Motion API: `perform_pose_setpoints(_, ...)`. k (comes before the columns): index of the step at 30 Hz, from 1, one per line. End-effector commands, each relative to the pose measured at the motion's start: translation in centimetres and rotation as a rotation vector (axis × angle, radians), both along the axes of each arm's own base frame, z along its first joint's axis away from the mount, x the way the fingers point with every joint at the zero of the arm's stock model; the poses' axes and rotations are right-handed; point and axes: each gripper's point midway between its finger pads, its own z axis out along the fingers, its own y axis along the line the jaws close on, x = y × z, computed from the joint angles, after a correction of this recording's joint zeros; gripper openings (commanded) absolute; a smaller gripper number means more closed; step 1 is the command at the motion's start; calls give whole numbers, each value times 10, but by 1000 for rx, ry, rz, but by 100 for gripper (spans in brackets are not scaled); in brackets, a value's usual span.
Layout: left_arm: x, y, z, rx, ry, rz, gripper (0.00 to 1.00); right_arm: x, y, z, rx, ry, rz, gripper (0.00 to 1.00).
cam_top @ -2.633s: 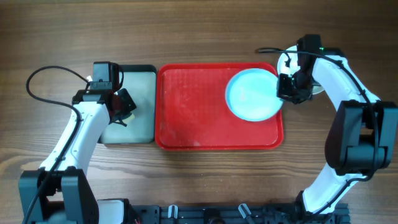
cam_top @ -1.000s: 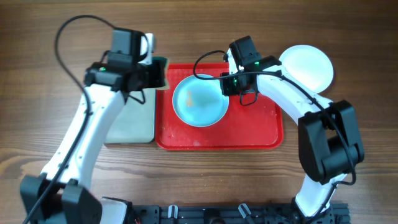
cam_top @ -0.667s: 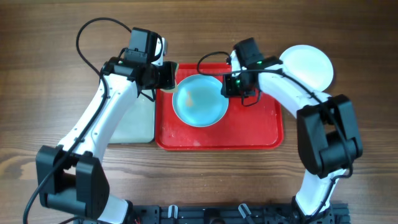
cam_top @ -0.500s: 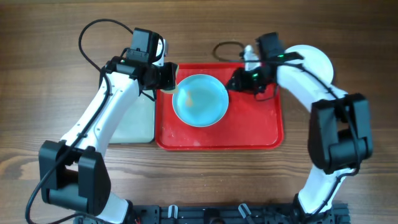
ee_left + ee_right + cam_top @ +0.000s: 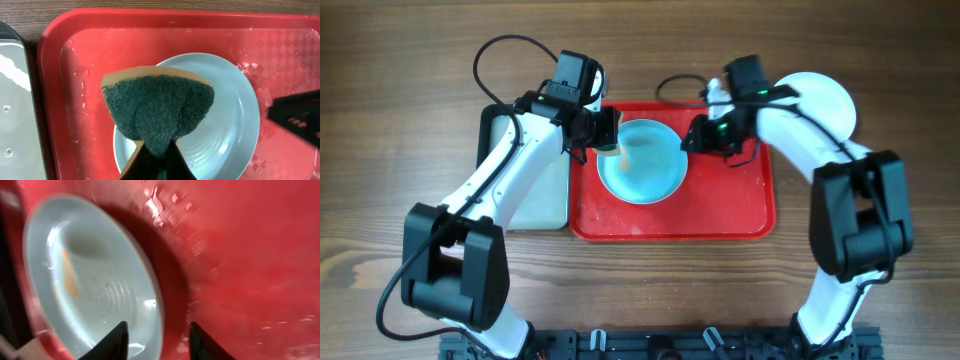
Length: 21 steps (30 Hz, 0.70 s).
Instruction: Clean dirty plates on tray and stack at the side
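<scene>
A pale light-blue plate [image 5: 641,161] lies on the red tray [image 5: 730,215], left of middle, with an orange smear in it [image 5: 67,277]. My left gripper [image 5: 606,130] is shut on a green and tan sponge [image 5: 158,106] and holds it over the plate's [image 5: 235,117] left rim. My right gripper [image 5: 692,140] is open, its fingers [image 5: 156,340] astride the plate's [image 5: 100,285] right rim. A white plate [image 5: 820,100] rests on the table right of the tray. The third plate is out of view.
A black-rimmed tray with a pale inside [image 5: 525,190] lies left of the red tray; it also shows in the left wrist view [image 5: 15,115]. Wood table surrounds both trays.
The light-blue plate went from the tray's right end to left of middle. My left gripper brought the sponge from the small tray over the plate. My right gripper let go and now straddles the rim.
</scene>
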Motion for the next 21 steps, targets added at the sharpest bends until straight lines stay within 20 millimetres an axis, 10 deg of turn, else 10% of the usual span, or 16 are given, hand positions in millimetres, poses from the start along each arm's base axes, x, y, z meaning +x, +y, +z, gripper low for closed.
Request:
perform_pose_setpoints(1, 2, -5, 2, -19, 1, 6, 4, -2, 3, -2, -134, -35, -28, 32)
perform_pose_setpoints(21, -3, -6, 0, -14, 17, 2, 4, -6, 3, -21, -205, 1, -105, 13)
